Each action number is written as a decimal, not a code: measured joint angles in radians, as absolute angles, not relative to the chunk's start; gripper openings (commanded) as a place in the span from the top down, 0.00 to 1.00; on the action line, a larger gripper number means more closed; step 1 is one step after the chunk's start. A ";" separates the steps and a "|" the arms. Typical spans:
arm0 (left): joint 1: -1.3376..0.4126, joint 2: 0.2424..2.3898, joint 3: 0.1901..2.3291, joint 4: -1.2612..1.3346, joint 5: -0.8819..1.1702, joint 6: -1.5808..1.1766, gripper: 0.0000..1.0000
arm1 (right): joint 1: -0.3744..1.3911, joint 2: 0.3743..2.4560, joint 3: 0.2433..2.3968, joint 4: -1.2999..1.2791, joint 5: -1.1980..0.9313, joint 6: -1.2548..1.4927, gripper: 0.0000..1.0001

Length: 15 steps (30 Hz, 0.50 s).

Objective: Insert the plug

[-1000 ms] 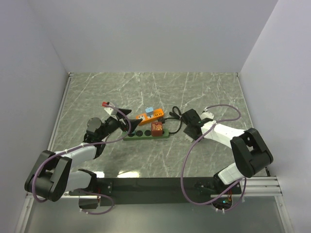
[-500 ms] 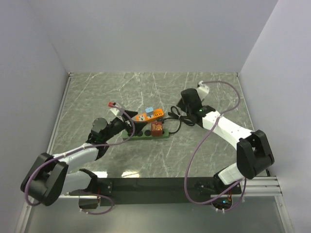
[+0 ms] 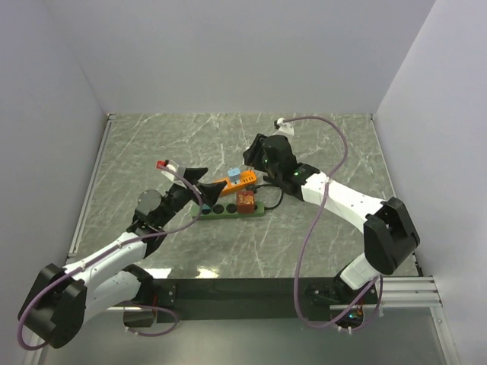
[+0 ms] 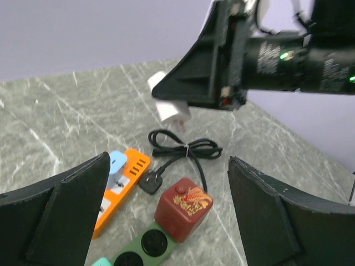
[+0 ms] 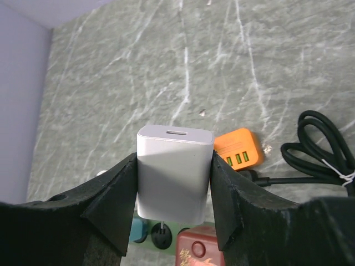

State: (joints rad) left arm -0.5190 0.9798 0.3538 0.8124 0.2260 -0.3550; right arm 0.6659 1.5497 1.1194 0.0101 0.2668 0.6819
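Set on a grey-green, white-veined marble-look tabletop (image 3: 319, 251), boxed on three sides by plain pale matte walls (image 3: 243, 53) — back, left, right. Lit softly and evenly, faint glare near the front.

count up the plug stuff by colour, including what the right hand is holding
white charger: 1
red cube adapter: 1
orange socket block: 1
light blue plug: 1
green power strip: 1
black cord: 1
total: 6 (a teal bit at the strip's end is unclear and not counted)
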 measured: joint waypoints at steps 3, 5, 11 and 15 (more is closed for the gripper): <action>-0.521 1.004 0.354 0.794 0.220 -0.361 0.07 | 0.677 1.527 1.103 0.022 0.262 0.682 1.00; -0.521 1.032 0.356 0.797 0.223 -0.365 0.07 | 0.684 1.512 1.092 0.031 0.259 0.682 1.00; -0.527 1.153 0.370 0.859 0.257 -0.397 0.07 | 0.714 1.485 1.079 0.041 0.255 0.682 1.00; -0.537 1.230 0.400 0.914 0.275 -0.416 0.07 | 0.735 1.468 1.063 0.046 0.250 0.686 1.00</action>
